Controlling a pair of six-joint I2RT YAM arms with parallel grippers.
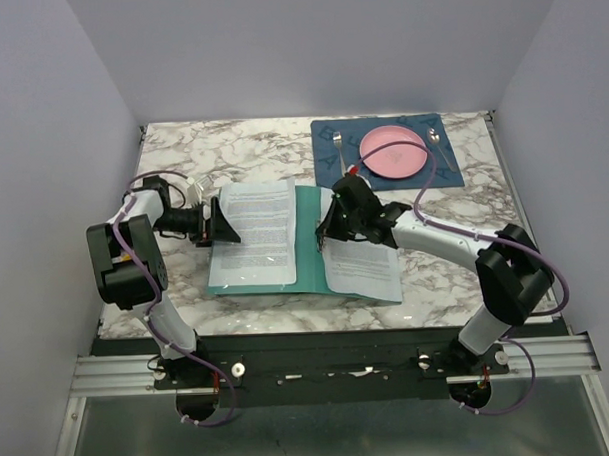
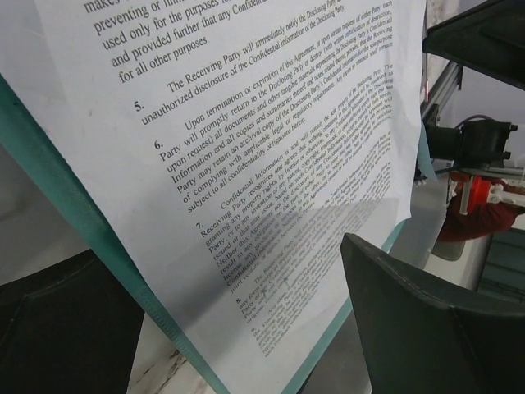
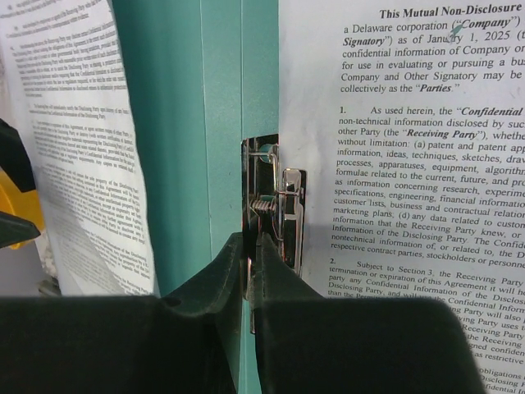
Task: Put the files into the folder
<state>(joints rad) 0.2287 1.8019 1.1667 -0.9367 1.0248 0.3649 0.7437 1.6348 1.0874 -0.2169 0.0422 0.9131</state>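
A marble desk [image 1: 232,150] stood between pale walls [image 1: 308,48]. The left jaws were apart beside the files [image 1: 255,230]; the right jaws clamped the metal clip [image 3: 275,205] of the folder [image 1: 307,248].

Overhead camera looks down; both wrist cameras closely face the folder [image 1: 307,250].

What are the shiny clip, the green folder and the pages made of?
The clip looks like metal: silvery, mirror-bright, with a coiled spring. The folder seems to be thin plastic or coated card, smooth teal with a slight sheen; it is hard to say which. The pages look like plain matte white paper, bending easily.
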